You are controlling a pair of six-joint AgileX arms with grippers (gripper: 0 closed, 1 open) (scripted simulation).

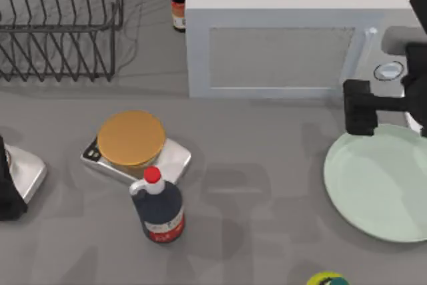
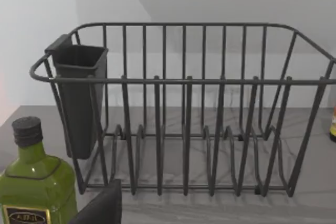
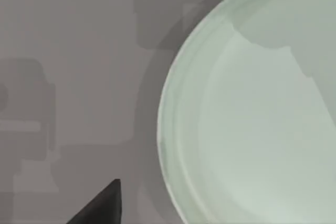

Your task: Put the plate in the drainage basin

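The pale mint-green plate [image 1: 380, 181] lies flat on the grey table at the right, cut off by the view's right edge. My right gripper [image 1: 360, 108] hangs over the table just beyond the plate's far left rim, its arm reaching in from the right. In the right wrist view the plate [image 3: 252, 108] is close below, with one dark fingertip [image 3: 105, 205] over bare table beside its rim. My left gripper [image 1: 8, 188] is parked at the table's left edge. I cannot pick out the drainage basin.
A dark wire dish rack [image 1: 60, 25] [image 2: 184, 108] stands at the back left, a white boxy appliance [image 1: 280, 45] at the back. A golden-brown disc on a silver base [image 1: 131, 139] and a dark sauce bottle [image 1: 159, 206] sit left of centre. A green bottle [image 2: 34, 182] stands near the rack.
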